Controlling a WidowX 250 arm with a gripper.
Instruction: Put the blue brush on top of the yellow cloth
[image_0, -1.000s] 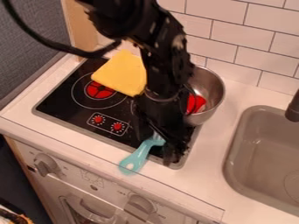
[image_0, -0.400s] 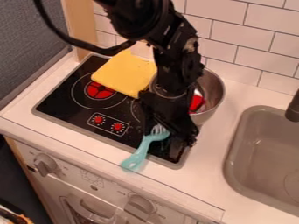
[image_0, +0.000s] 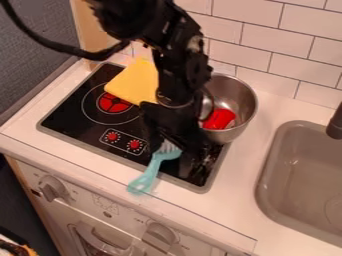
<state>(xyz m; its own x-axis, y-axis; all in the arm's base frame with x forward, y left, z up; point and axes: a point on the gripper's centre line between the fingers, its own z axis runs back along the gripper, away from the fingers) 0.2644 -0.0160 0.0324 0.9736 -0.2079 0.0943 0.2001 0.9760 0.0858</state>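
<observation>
A: Noted since the earlier frame: a leftward shift, in camera view, of blue brush (image_0: 152, 170) and jaws relative to the stove (image_0: 72, 119).

B: State of jaws?

A: Cannot tell whether apart or clamped on the brush; too dark there. Seen beside the bristles, at the stove's near part, with handle out past its front edge.

B: And yellow cloth (image_0: 135, 85)?

A: At the stove's far side, without brush on top.

B: Likely failures?

A: Possibly a pivot or drop, from a weak hold near the bristles. Also a rucked cloth, from carrying too low.
</observation>
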